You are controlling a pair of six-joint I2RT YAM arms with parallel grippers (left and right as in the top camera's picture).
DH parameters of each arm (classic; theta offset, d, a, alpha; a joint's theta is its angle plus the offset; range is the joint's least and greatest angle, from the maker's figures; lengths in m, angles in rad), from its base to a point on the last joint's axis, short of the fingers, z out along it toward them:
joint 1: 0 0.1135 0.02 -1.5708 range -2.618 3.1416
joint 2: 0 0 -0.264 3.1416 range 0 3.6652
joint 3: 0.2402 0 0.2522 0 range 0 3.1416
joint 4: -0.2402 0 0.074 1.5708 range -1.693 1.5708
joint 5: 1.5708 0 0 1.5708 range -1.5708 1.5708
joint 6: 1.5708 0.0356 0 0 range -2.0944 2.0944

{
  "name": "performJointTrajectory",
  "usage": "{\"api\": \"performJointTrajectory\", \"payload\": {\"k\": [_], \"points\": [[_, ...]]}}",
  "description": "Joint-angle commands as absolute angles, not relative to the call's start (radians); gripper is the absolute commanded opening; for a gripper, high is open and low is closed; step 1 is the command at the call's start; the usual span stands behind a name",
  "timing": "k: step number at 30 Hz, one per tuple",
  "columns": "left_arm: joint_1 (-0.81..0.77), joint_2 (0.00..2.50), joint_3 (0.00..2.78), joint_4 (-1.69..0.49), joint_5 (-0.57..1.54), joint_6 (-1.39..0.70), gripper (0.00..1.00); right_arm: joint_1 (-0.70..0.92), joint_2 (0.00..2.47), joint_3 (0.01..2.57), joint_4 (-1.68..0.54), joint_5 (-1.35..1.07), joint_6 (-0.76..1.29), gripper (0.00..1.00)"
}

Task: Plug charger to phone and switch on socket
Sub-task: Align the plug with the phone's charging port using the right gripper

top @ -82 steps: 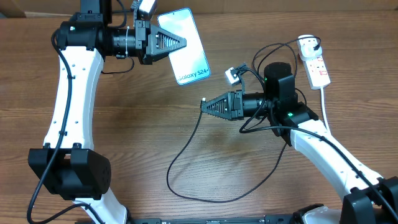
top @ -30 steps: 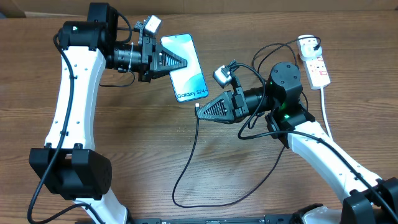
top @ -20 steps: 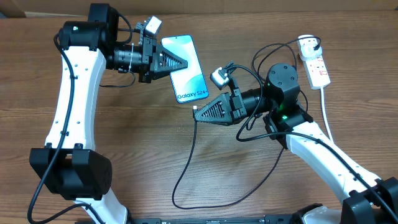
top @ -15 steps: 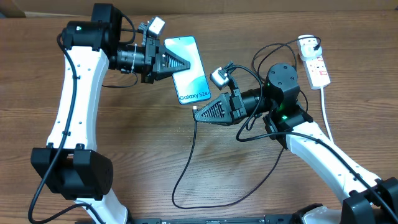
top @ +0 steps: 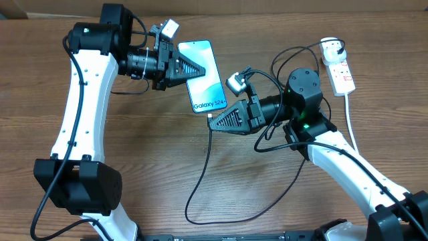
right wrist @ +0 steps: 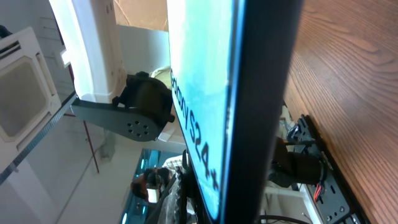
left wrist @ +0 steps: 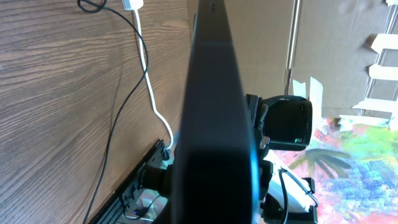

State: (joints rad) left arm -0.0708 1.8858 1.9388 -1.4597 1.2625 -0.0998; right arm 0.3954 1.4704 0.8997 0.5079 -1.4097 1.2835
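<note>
My left gripper (top: 198, 69) is shut on the phone (top: 206, 79), holding it above the table with its light blue "Galaxy S24+" screen up. My right gripper (top: 212, 120) is shut on the connector end of the charger (top: 198, 179), just below the phone's lower edge. The black cable loops down across the table and runs back up to the plug in the socket (top: 341, 72) at the far right. In the left wrist view the phone's dark edge (left wrist: 212, 112) fills the middle. In the right wrist view the phone (right wrist: 202, 93) is very close; the connector is hidden.
The socket's thick white cord (top: 350, 114) runs down past the right arm and shows in the left wrist view (left wrist: 149, 81). Black wrist-camera wires (top: 281, 67) loop above the right arm. The brown wooden table (top: 154, 161) carries the cable loop.
The left gripper has carried the phone down and to the right. The right gripper has moved left with the connector, and now sits just under the phone's lower edge.
</note>
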Motion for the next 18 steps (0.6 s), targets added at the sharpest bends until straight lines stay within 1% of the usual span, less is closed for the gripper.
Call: {"api": "performJointTrajectory", "payload": {"k": [1, 18], "points": [[-0.072, 1.876, 1.953, -1.463, 1.317, -0.075, 0.04, 0.373, 1.449, 0.905, 0.515, -1.416, 1.29, 0.04], [-0.072, 1.876, 1.953, -1.466, 1.336, -0.075, 0.04, 0.373, 1.449, 0.905, 0.515, -1.404, 1.291, 0.04]]}}
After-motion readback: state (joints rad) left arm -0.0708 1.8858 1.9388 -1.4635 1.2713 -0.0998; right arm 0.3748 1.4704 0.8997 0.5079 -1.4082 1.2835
